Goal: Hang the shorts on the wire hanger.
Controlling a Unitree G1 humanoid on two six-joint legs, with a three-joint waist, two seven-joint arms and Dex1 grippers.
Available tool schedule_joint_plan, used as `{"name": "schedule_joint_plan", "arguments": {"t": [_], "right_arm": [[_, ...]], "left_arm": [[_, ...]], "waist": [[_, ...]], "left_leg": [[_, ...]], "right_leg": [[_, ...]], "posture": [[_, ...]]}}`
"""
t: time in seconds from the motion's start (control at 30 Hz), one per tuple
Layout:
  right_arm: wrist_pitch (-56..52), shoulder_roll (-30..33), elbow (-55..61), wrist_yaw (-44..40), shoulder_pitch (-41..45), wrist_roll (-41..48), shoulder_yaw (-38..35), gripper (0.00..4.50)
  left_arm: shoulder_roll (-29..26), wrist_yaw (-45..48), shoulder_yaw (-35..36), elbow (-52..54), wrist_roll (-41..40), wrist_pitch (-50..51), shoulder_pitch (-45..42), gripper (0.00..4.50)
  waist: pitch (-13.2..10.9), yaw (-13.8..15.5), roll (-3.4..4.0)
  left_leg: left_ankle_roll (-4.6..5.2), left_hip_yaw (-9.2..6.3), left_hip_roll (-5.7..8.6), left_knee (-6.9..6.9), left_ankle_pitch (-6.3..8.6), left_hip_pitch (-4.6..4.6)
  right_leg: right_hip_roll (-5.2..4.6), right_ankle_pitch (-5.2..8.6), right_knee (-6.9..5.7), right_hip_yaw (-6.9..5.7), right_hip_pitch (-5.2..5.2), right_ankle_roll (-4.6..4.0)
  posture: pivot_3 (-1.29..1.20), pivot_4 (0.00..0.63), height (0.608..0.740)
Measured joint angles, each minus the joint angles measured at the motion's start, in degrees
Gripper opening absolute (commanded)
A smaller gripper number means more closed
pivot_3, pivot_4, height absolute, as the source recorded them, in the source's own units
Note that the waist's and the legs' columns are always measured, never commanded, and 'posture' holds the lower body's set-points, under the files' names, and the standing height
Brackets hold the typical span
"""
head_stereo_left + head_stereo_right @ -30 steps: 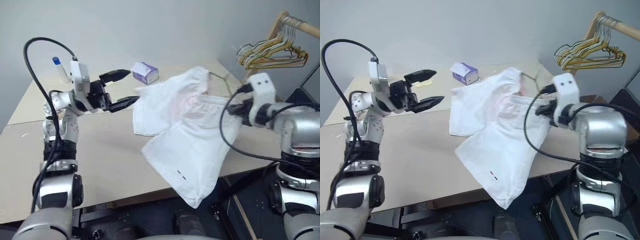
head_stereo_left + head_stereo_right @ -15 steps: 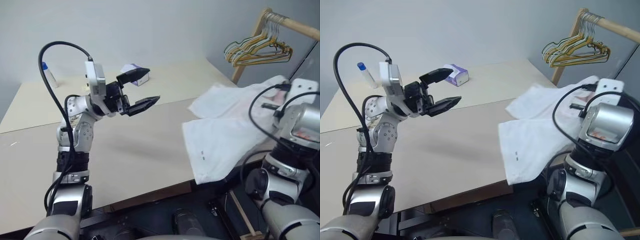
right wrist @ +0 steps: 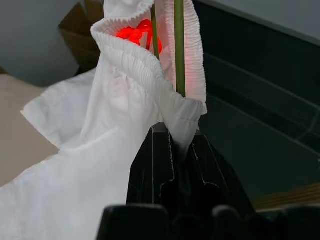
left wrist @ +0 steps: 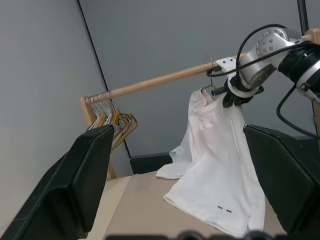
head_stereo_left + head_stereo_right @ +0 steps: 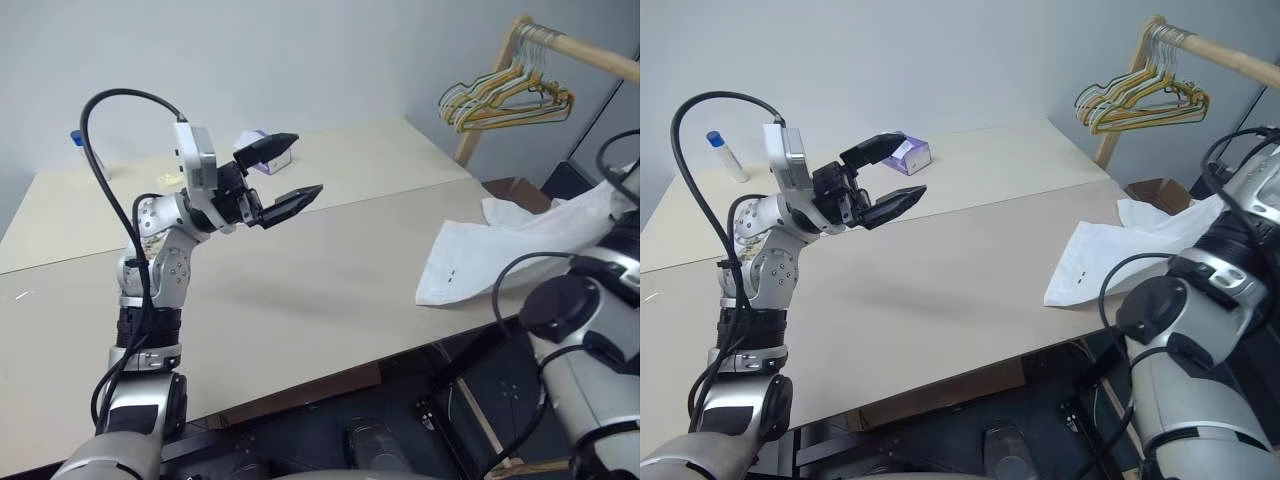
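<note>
The white shorts (image 5: 480, 255) trail from the table's right edge up and off to the right. In the left wrist view they hang as a long drape (image 4: 215, 165) from my right gripper (image 4: 227, 97), which is raised just under the wooden rod. Its fingers (image 3: 150, 160) are shut on the gathered waistband (image 3: 135, 65). The thin olive wire hanger (image 3: 178, 50) runs down through that fold into the grip. My left gripper (image 5: 305, 163) hovers open and empty above the table's left half, pointing toward the shorts.
A wooden rack with a bunch of yellow and green hangers (image 5: 505, 90) stands at the back right. A white-purple tissue box (image 5: 908, 153) and a blue-capped bottle (image 5: 720, 155) sit at the table's far edge. A cardboard box (image 5: 515, 190) lies past the beige table (image 5: 330, 270).
My right arm swung right and upward, dragging the shorts from the table's middle to its right edge. The camera turned right. My left gripper stayed open.
</note>
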State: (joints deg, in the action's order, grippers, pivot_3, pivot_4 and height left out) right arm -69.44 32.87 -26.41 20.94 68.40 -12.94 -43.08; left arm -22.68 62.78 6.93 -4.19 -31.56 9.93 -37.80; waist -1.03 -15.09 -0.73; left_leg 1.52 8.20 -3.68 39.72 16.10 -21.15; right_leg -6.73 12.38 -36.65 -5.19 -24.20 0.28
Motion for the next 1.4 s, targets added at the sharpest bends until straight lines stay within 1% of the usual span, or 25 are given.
{"name": "schedule_joint_plan", "arguments": {"t": [0.17,0.23,0.47,0.6,0.83,0.9,0.97,1.13,1.17,1.23,1.27,1.3,1.4], "right_arm": [[7.5,7.3,-12.1,1.1,2.8,3.2,0.2,0.00],[9.6,9.4,-16.8,1.5,4.6,5.1,0.0,0.00],[15.9,15.2,-32.2,1.7,7.5,12.7,-0.8,0.00],[17.8,17.0,-36.7,2.4,7.5,15.9,-0.6,0.00],[18.9,17.6,-38.7,4.2,7.8,17.8,2.5,0.00],[18.9,17.6,-38.8,4.4,7.8,17.8,4.1,0.72],[18.9,17.6,-38.8,4.7,7.7,17.7,5.1,1.23],[19.3,17.6,-38.8,5.0,7.3,17.5,9.3,3.07],[19.3,17.6,-38.7,5.0,7.2,17.5,9.7,3.33],[19.3,17.6,-38.6,5.2,6.8,17.6,10.4,4.11],[19.3,17.6,-38.3,5.4,6.4,17.5,10.9,4.38],[19.4,17.4,-37.4,5.7,5.6,17.4,11.6,4.45],[19.8,15.8,-32.4,8.5,3.4,15.5,14.4,4.45]], "left_arm": [[-0.9,0.0,0.0,0.1,0.0,-0.3,0.6,4.46],[-0.9,0.0,-0.1,0.1,0.1,-0.9,0.6,4.46],[-1.6,0.7,-0.9,0.1,0.3,-1.3,0.7,4.46],[-2.1,0.9,-1.0,0.1,0.4,-1.3,0.7,4.46],[-2.1,1.2,-1.1,0.4,-0.1,-1.2,1.3,4.46],[-2.1,1.4,-1.1,0.8,-0.3,-1.2,1.7,4.50],[-2.1,1.8,-1.1,1.1,-0.7,-1.0,1.7,4.50],[-2.1,2.5,-1.1,1.6,-2.3,-0.1,1.8,4.50],[-2.1,2.5,-1.1,1.6,-2.3,-0.1,1.8,4.50],[-2.0,2.5,-1.1,1.6,-2.3,-0.1,1.8,4.50],[-2.0,2.5,-1.1,1.6,-2.3,-0.1,1.8,4.50],[-2.1,2.5,-1.1,1.6,-2.3,-0.1,1.8,4.50],[-2.1,2.5,-1.1,1.6,-2.3,-0.1,1.8,4.50]], "waist": [[-0.1,0.0,0.11],[-0.1,-0.1,0.17],[-0.2,0.0,0.22],[-0.3,0.0,0.30],[-0.3,0.2,0.31],[-0.3,0.2,0.32],[-0.3,0.3,0.33],[-0.3,0.3,0.37],[-0.3,0.3,0.37],[-0.3,0.4,0.37],[-0.3,0.4,0.37],[-0.3,0.4,0.37],[-0.3,0.4,0.44]], "left_leg": [[0.00,0.05,0.00,-0.01,0.00,0.04],[0.01,0.08,-0.01,-0.03,0.00,0.07],[0.01,0.12,-0.02,-0.11,0.01,0.07],[0.00,0.12,-0.02,-0.13,0.00,0.07],[-0.02,0.12,-0.03,-0.12,-0.01,0.06],[-0.02,0.13,-0.03,-0.13,-0.01,0.05],[-0.03,0.13,-0.04,-0.13,-0.02,0.04],[-0.09,0.15,-0.04,-0.14,-0.05,0.02],[-0.12,0.15,-0.04,-0.14,-0.07,0.02],[-0.17,0.16,-0.04,-0.14,-0.10,0.02],[-0.25,0.16,-0.04,-0.14,-0.14,0.02],[-0.30,0.15,-0.04,-0.15,-0.18,0.02],[-0.34,0.21,-0.04,-0.15,-0.20,0.03]], "right_leg": [[0.00,0.11,0.00,0.06,0.02,0.19],[0.00,0.22,0.01,0.09,0.03,0.36],[0.01,0.23,0.09,0.13,0.03,0.38],[0.01,0.23,0.13,0.13,0.04,0.38],[0.01,0.23,0.19,0.12,0.05,0.43],[0.01,0.22,0.23,0.12,0.06,0.45],[0.02,0.21,0.29,0.12,0.06,0.47],[0.03,0.16,0.42,0.12,0.08,0.54],[0.03,0.16,0.43,0.12,0.09,0.54],[0.03,0.15,0.44,0.12,0.10,0.55],[0.03,0.15,0.45,0.12,0.10,0.55],[0.03,0.15,0.46,0.12,0.10,0.55],[0.03,0.14,0.44,0.19,0.08,0.58]], "posture": [[-0.24,0.000,0.740],[-0.23,0.000,0.740],[-0.23,0.000,0.740],[-0.22,0.000,0.740],[-0.22,0.000,0.740],[-0.23,0.000,0.740],[-0.23,0.000,0.740],[-0.23,0.000,0.740],[-0.23,0.000,0.740],[-0.23,0.000,0.740],[-0.23,0.000,0.740],[-0.23,0.000,0.740],[-0.22,0.000,0.740]]}}
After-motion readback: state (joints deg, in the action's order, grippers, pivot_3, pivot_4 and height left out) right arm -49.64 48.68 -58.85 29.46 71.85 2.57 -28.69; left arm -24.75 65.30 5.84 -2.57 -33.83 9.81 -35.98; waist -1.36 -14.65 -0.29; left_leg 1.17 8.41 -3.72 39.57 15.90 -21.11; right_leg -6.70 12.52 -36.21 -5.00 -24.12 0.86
